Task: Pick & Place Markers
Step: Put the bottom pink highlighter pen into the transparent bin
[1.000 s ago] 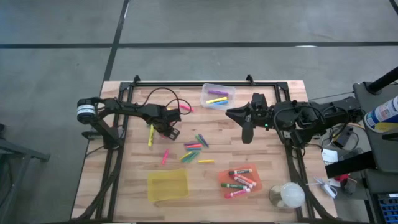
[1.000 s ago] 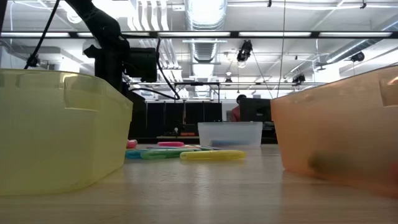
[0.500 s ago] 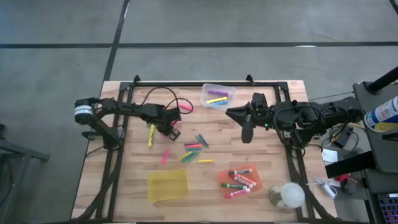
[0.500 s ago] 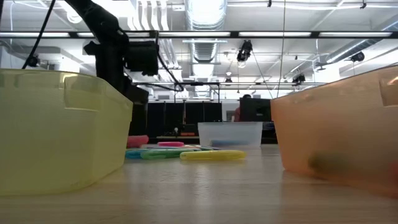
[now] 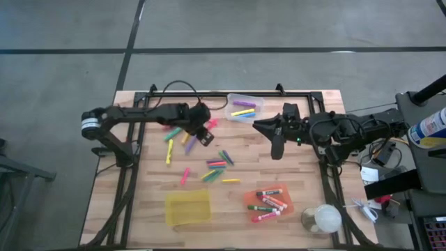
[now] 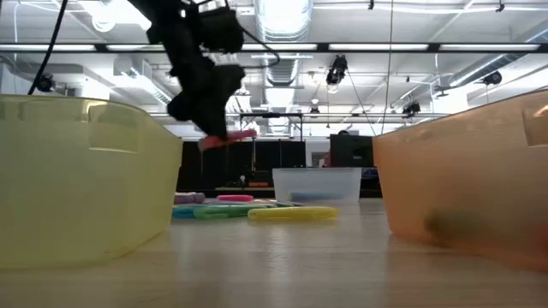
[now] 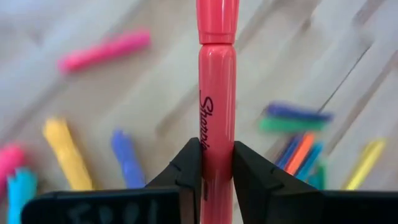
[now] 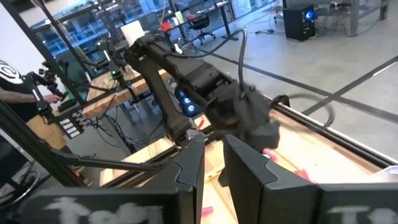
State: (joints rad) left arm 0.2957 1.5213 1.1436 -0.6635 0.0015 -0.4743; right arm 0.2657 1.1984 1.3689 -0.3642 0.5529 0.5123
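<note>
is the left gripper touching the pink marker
Touching: the left wrist view shows the left gripper fingers clamped on the pink marker.

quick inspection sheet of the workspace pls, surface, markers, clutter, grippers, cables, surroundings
surface: wooden table, bare in places.
job's things: loose markers scattered mid-table; more in the clear bin and the orange bin; the yellow bin looks empty.
clutter: a whitish round object at the table's near right corner.
grippers: left gripper shut on a pink marker, lifted off the table; right gripper hangs over the table's right half, holding nothing visible.
cables: a black cable loops over the left arm.
surroundings: grey floor; equipment right of the table; benches and a person's arm in the right wrist view.
</note>
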